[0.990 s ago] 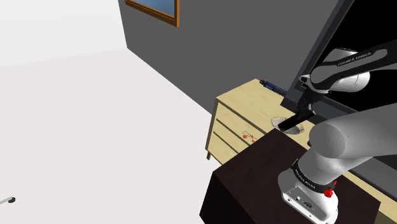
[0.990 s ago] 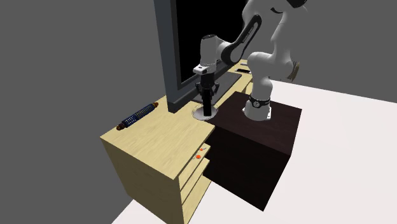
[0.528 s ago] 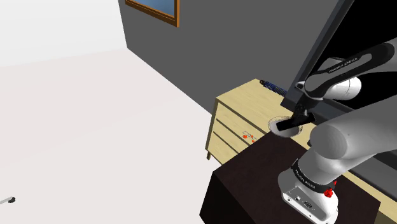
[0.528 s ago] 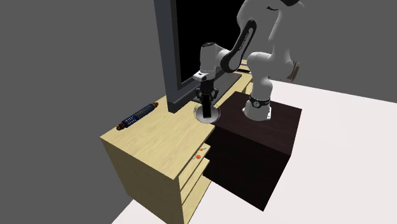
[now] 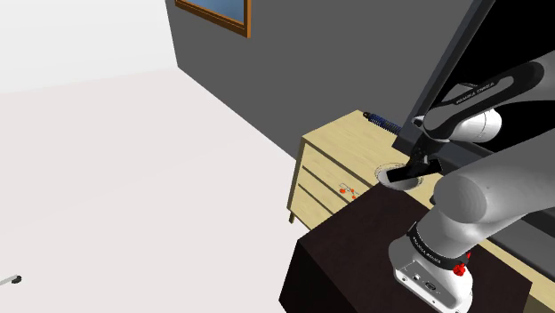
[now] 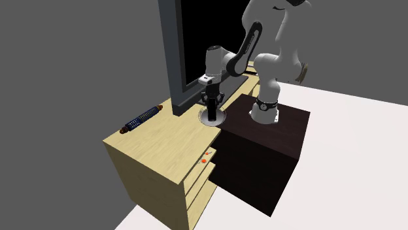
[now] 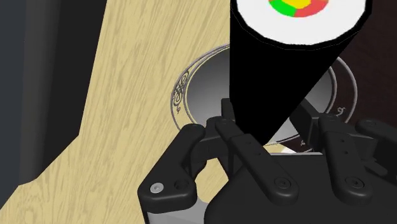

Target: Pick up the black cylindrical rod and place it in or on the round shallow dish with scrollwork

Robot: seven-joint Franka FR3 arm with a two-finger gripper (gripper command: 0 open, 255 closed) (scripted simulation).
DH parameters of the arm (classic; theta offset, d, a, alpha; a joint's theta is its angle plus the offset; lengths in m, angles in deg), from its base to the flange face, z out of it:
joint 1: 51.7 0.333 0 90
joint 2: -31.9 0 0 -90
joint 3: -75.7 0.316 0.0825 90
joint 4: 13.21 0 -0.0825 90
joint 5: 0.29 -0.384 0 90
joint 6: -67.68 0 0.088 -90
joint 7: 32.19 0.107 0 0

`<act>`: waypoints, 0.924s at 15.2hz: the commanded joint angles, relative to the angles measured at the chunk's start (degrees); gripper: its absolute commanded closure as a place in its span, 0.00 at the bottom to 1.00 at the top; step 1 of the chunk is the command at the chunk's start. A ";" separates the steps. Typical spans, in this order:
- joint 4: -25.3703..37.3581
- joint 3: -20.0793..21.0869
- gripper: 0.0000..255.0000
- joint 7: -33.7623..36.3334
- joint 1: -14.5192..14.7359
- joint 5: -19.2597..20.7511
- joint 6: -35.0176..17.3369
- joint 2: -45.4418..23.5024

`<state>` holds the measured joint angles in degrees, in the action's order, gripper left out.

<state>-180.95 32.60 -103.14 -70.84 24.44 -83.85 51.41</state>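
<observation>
- A bumpy blue and black spring [image 6: 140, 119] lies far to the left on the wooden table [image 6: 163, 140]. It has not moved, and it is well apart from the work.
- The round dish [image 6: 202, 118] with curly lines on its rim [image 7: 183, 88] sits near the right end of the table, just beside the dark stand. It has shifted a little since a second ago.
- The black rod [image 6: 210, 112] is now down at the dish. A second ago it hung higher up. In the last half second it hardly moved at all.
- In the wrist view the rod [image 7: 273, 83] has a white end with green, yellow and red in the middle, and the dish shows right under it.
- I cannot tell if the rod's low end is touching the dish yet.
- The jaws are pinching the rod from both sides, so it is not let go yet.
- The white arm [image 6: 229, 59] has bent lower over the dish than before.
- The dark stand [image 6: 261, 150] is on the right, with the arm's base on top.
- I think the carrying part is done. What is left is to open the jaws so the rod stays in the dish. It may roll or tip over when it is set free.
</observation>
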 commanded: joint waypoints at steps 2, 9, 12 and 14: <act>-0.10 -0.01 0.00 -0.03 0.07 -0.06 0.14 -0.08; 0.53 2.53 0.00 1.19 -2.27 1.37 6.98 6.20; 1.50 4.61 0.00 1.59 -3.56 1.37 12.82 11.10; 1.49 4.62 0.00 1.59 -3.58 1.37 12.83 11.10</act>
<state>-179.52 37.04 -101.59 -74.30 25.81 -71.52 62.13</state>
